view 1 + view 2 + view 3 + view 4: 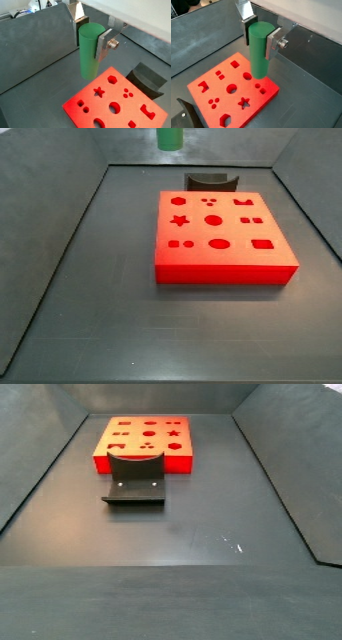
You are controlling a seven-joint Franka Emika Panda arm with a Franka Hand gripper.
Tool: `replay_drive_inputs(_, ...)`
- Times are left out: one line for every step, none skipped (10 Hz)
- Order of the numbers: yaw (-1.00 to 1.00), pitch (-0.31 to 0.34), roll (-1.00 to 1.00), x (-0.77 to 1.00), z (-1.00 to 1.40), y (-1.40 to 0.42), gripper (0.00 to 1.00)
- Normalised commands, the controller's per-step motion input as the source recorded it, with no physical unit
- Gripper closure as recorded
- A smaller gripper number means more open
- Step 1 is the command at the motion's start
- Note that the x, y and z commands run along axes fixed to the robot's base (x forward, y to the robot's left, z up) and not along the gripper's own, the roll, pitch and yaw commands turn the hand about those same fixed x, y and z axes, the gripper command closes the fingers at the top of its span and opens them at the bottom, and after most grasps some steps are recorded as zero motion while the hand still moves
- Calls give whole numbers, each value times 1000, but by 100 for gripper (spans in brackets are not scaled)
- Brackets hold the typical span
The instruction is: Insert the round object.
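Gripper: the gripper (90, 39) hangs high above the floor, and its two silver fingers (272, 43) are clamped on the round object, one plate on each side.

Round object: the green peg (90, 50) stands upright between the fingers, with its lower end free in the air. In a side view only its lower end (168, 138) shows at 12 o'clock of the picture, well above the block and beyond its far edge.

Red block: the red block (221, 233) lies flat on the dark floor, with many cut-out shapes. The large round hole (214, 220) sits near the middle of its top face; in both wrist views it (115, 106) is seen below the peg, but not under it.

Holder: the dark grey curved holder (134, 487) stands just beside one edge of the block and is empty.

Risk: I judge that the peg is not yet over the round hole. If it comes down off the centre, its end can hit the rim or enter a smaller hole (258, 86) beside it. If the peg tilts in the grip, it can jam, push the block sideways, or slip between the pads.
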Motion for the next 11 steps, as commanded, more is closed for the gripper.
replay_drive_inputs(0, 0, -4, 0, 0, 0, 100)
replay_drive_inputs(0, 127, 0, 334, -9, 9, 100)
replay_drive_inputs(-3, 256, 94, 817, -160, 74, 100)
replay_drive_inputs(0, 94, 24, 1000, -211, 63, 100)
replay_drive_inputs(-51, 0, -76, 1000, -263, 94, 100)
replay_drive_inputs(-17, 0, 0, 1000, -443, 149, 100)
replay_drive_inputs(0, 0, 0, 1000, -443, 171, 100)
replay_drive_inputs(-3, 0, 0, 1000, -423, 191, 100)
replay_drive_inputs(-26, -9, -29, 1000, -391, 237, 100)
replay_drive_inputs(-57, -16, -56, 1000, -394, 260, 100)
replay_drive_inputs(-109, -23, -64, 1000, -383, 266, 100)
